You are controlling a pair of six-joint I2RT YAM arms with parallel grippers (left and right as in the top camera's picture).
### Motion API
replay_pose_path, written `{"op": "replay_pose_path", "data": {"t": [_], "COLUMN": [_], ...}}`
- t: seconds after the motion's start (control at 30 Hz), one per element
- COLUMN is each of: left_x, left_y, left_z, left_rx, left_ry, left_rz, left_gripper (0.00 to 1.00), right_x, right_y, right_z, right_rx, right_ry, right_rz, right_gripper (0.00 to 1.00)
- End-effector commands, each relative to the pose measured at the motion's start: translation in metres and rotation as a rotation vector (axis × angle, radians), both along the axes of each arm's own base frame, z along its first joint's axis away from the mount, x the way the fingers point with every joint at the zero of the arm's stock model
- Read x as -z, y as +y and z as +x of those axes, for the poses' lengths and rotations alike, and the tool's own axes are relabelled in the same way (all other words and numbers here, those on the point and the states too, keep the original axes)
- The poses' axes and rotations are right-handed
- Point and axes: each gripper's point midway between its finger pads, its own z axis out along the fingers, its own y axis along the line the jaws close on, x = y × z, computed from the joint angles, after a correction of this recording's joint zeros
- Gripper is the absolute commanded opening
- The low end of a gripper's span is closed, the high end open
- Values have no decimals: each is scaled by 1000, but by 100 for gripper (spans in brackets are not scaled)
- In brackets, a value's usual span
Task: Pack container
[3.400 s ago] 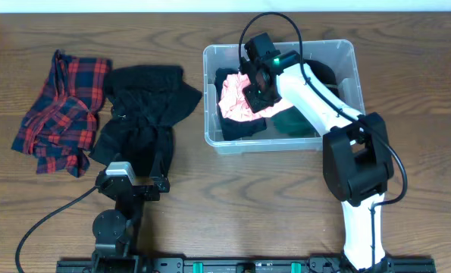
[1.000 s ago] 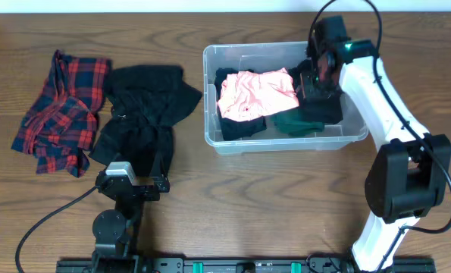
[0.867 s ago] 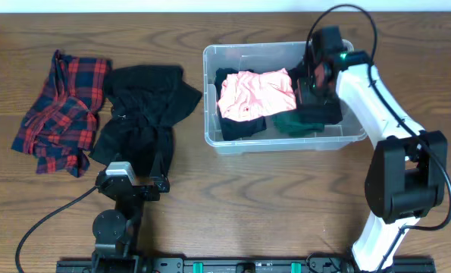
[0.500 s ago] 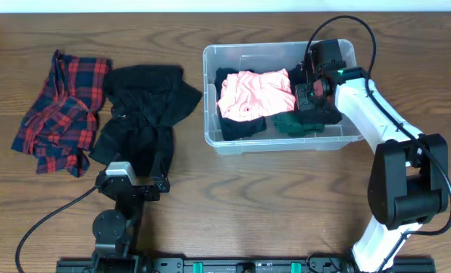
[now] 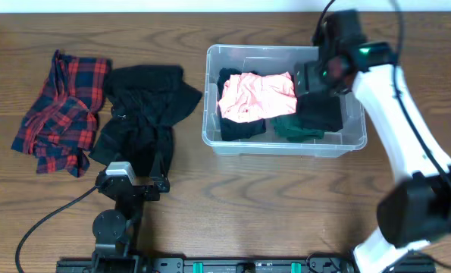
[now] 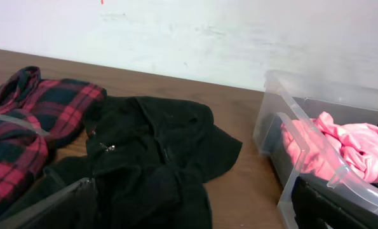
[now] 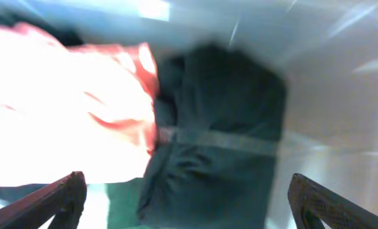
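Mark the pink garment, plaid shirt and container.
pink garment (image 5: 257, 95), overhead view, middle of the fabric
plaid shirt (image 5: 62, 114), overhead view, middle of the crumpled cloth
container (image 5: 286, 145), overhead view, near side wall

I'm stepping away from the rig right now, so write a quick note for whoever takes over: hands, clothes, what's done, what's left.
Left hand: open, empty, facing the black garment.
Right hand: open, empty, above the container.
Done: pink top, green item and dark bundle are inside.
Left: the black garment and the plaid shirt lie outside it, unpacked.
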Motion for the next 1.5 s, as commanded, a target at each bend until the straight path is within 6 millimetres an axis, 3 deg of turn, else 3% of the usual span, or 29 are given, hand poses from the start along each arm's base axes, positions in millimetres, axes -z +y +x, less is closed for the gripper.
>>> {"op": "replay_pose_path", "data": {"t": [0.0,0.17,0.43,0.6,0.77,0.97,1.17,1.47], "left_x": [18,18,12,12,11,-8,-46,-114], "left_y": [4,4,4,3,-20,-23,-12,0], "left_z": [-1,-1,0,0,-2,-5,-1,27], "left_rx": [-18,-18,-19,-18,113,130,63,-16], "left_ry": [54,54,33,33,33,30,119,377], "left_rz": [12,12,10,8,-41,-71,-58,8], "left_gripper": [98,98,98,98,98,98,98,98], "right_x": [-43,-49,-24,-10,-7,-7,-7,-7], "right_y": [-17,-68,-169,-204,-210,-210,-210,-210], "right_z": [3,6,3,-13,-20,-20,-20,-20], "right_rx": [37,167,449,533,552,552,552,552], "right_ry": [-107,-124,-61,3,25,25,25,25], "right_rz": [8,-10,6,7,7,7,7,7], "right_gripper": [99,99,99,99,99,99,99,99]}}
